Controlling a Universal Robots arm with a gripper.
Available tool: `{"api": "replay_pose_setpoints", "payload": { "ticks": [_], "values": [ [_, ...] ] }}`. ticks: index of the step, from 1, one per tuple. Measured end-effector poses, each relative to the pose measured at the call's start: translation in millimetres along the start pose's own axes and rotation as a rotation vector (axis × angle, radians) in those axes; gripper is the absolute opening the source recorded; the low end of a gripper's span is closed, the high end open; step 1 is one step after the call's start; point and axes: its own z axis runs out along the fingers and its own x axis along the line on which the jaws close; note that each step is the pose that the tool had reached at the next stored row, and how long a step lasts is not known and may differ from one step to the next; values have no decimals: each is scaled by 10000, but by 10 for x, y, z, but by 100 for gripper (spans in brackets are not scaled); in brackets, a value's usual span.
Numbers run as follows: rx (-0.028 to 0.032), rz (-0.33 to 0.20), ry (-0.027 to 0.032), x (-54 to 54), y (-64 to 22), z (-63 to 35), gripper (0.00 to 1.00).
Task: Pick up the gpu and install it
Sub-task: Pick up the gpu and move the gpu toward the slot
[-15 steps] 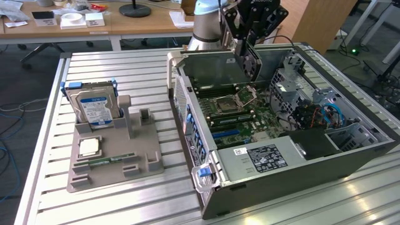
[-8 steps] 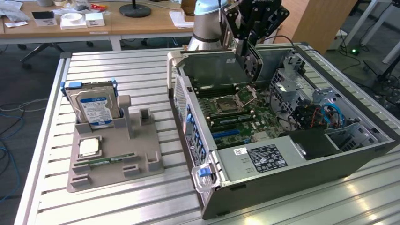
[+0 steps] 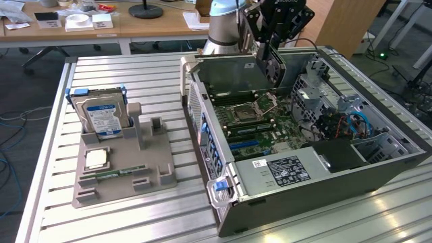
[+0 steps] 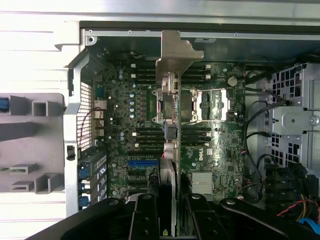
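Observation:
My gripper (image 3: 270, 40) is shut on the gpu (image 3: 272, 63), a thin dark card that hangs edge-down over the open computer case (image 3: 378, 172), near its far wall. In the wrist view the two black fingers (image 4: 145, 217) clamp the gpu (image 4: 170, 100), seen edge-on, with its silver bracket (image 4: 176, 52) at the far end. The card is above the green motherboard (image 4: 125, 125), over the processor socket area, and apart from the board. The blue expansion slots (image 3: 248, 144) lie lower on the board, toward the power supply.
On the slatted metal table (image 3: 135, 71), toward the exterior view's left, a grey fixture (image 3: 125, 167) holds a silver hard drive (image 3: 101, 117), a processor chip (image 3: 98, 159) and a narrow memory stick (image 3: 111, 173). Drive cages and cables (image 3: 351, 124) crowd the case's right side.

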Motion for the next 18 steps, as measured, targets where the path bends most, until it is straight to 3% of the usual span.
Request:
{"api": "replay_pose_setpoints", "payload": {
  "ticks": [12,18],
  "values": [
    [1,1,0,-341,11,12,26],
    [0,1,0,-376,16,14,26]
  ]
}}
